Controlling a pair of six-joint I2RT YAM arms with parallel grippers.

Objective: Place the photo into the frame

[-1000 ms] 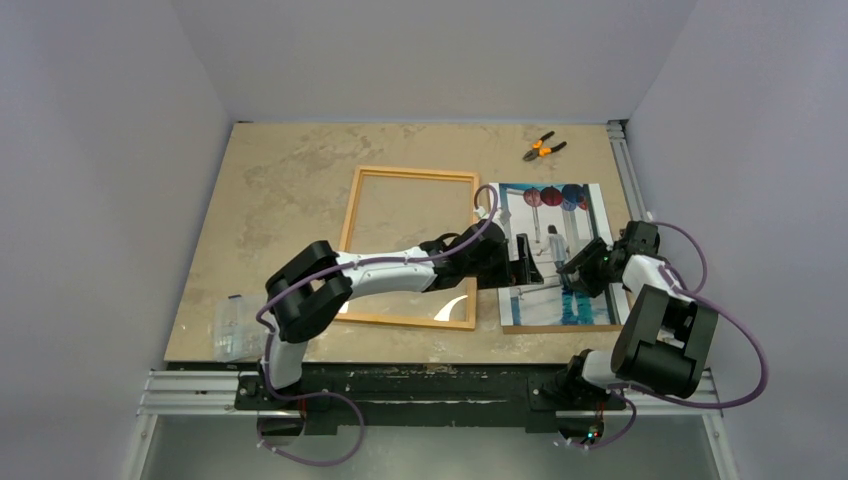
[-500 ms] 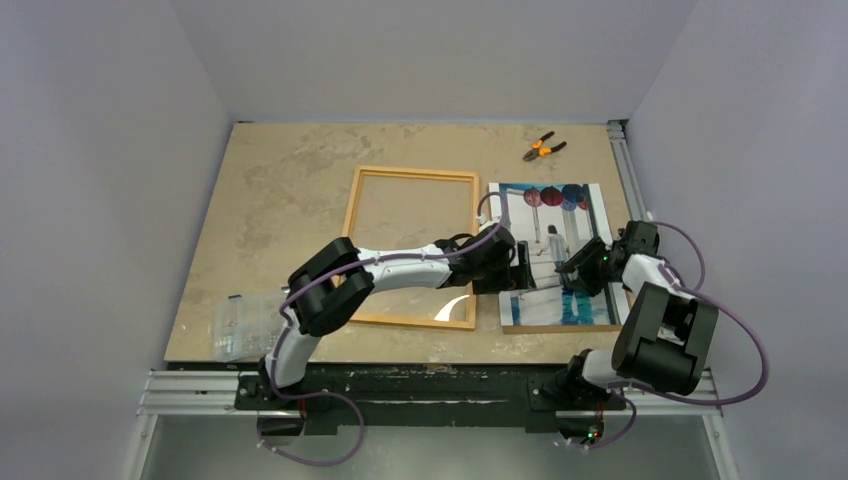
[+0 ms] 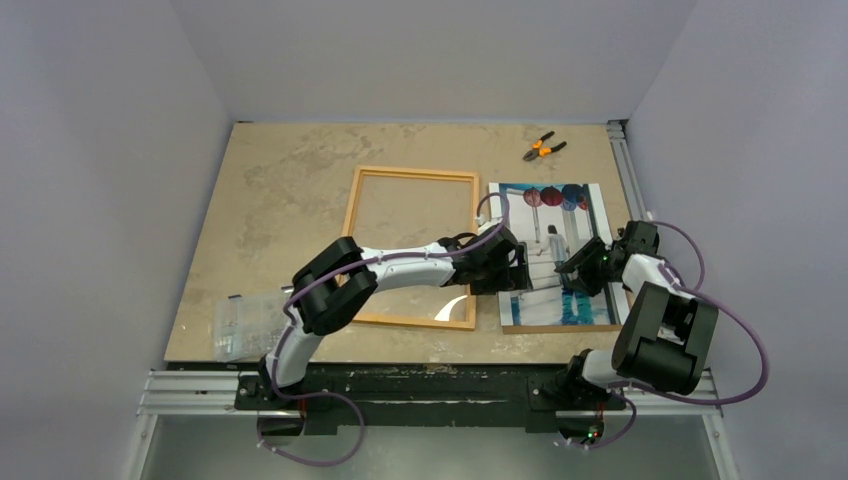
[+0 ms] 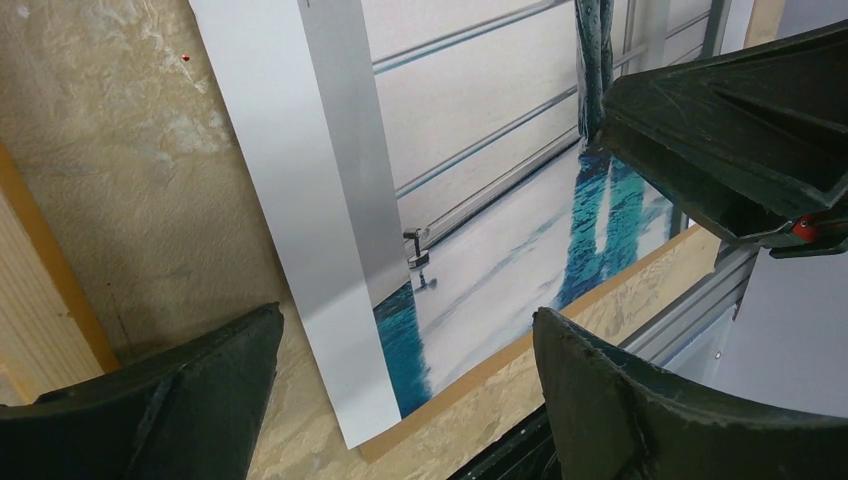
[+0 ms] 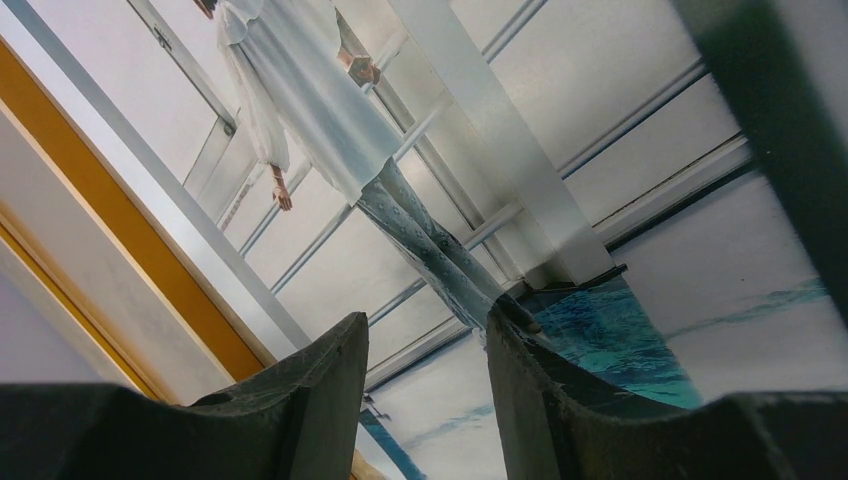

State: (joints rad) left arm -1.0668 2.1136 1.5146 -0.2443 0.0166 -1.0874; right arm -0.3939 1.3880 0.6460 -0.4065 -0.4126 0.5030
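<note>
While R pincer (image 5: 425, 325) stays half-open, empty, over photo (image 3: 560, 215), L pincer (image 4: 405, 330), wide open w/ nothing held, now sits slightly back at photo's left edge, elbow shifted right.

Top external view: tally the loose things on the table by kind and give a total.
orange picture frame: 1
photo: 1
brown backing board: 1
orange-handled pliers: 1
clear plastic box: 1
Total: 5
</note>
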